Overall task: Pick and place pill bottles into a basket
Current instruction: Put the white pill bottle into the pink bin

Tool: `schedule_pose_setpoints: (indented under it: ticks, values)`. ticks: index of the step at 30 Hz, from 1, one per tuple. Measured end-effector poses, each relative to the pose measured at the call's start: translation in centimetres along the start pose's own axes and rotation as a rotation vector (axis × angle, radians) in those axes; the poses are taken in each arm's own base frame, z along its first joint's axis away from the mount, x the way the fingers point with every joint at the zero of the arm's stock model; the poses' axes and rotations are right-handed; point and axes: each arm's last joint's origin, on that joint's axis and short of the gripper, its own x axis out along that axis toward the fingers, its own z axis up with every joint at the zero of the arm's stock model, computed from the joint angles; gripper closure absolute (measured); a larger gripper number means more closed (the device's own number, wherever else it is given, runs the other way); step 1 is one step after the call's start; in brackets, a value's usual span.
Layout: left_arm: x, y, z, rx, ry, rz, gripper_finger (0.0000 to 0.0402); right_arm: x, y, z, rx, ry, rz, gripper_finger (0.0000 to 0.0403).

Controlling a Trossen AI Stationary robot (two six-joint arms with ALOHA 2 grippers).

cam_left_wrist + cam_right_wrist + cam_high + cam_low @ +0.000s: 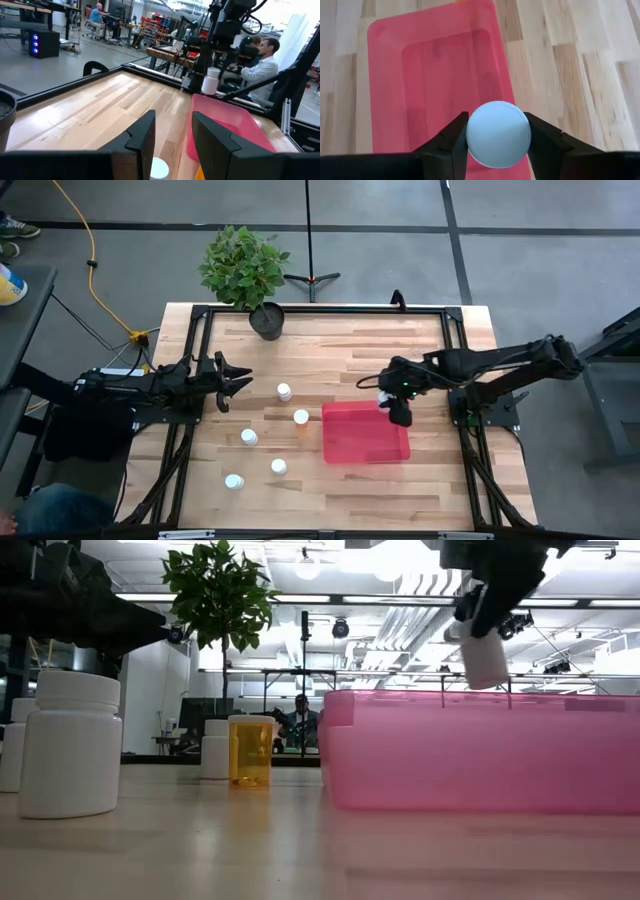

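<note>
Gripping a white bottle (497,134) between its two fingers (450,145), the right claw (398,408) is hanging over the red tray (362,442), above the tray's corner nearest the right arm's side. Seen from the low view, the bottle (486,655) is hovering clear above the tray's rim (480,700), tilted a little, not touching it. The left wrist view is showing the same bottle (210,81) held up over the far end of the tray (220,120).

Nothing is lying inside the tray as far as the high view shows. Five more bottles are standing on the desk (330,340), left of the tray: one (301,417) just beside the tray's left edge, one (284,391) further up, one (249,437) to the left, and two, (278,467) and (234,481), nearer the front edge. An amber vial (250,750) is showing in the low view, near the tray.

The left claw (236,383) is waiting at the left side of the desk, its fingers (140,137) standing partly apart and holding nothing.

A potted plant (246,272) is sitting at the back edge of the desk. People are sitting in the room beyond.
</note>
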Motion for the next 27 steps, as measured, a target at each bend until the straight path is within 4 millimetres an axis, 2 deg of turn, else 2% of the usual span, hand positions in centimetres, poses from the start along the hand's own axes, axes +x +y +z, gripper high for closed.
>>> schedule_pose_setpoints:
  ticks: [6, 11, 23, 27]
  values:
    - [0.0, 0.0, 0.0, 0.000, 0.000, 0.000, 0.0238, -1.2, -0.5, -2.0, 0.065, -0.031, 0.006, 0.0250]
    - [0.0, 0.0, 0.0, 0.000, 0.000, 0.000, 0.0238, -1.9, -0.7, -2.4, 0.069, -0.065, -0.013, 0.0253]
    - [0.0, 0.0, 0.0, 0.000, -0.001, 0.001, 0.0238, -1.8, -0.8, -2.3, 0.060, -0.070, -0.046, 0.0253]
    - [0.0, 0.0, 0.0, 0.000, 0.000, 0.001, 0.0238, -0.7, -0.6, -3.0, 0.065, -0.076, -0.038, 0.0253]
